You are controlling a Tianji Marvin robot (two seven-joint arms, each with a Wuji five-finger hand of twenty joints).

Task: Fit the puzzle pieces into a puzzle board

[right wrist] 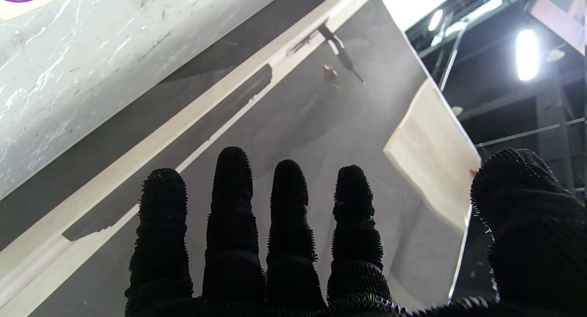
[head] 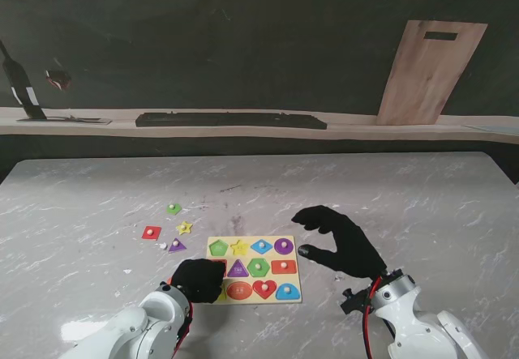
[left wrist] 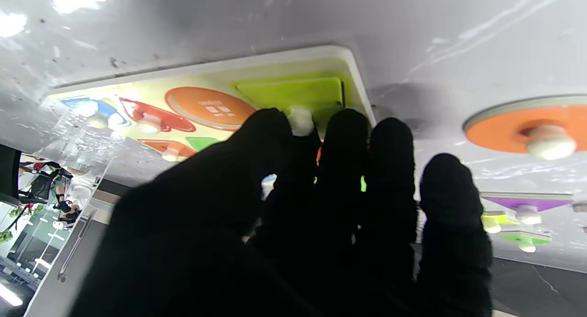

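Note:
The yellow puzzle board lies on the marble table in front of me, with coloured shapes in most slots. My left hand covers its near left corner. In the left wrist view its thumb and fingers close around the white knob of a green square piece lying at the board's corner. My right hand hovers just right of the board, fingers spread and holding nothing. Its wrist view shows fingertips against the back wall.
Loose pieces lie left of the board: a green one, a red one, a yellow star and a purple triangle. An orange disc lies beside the board's corner. A wooden board leans on the back wall.

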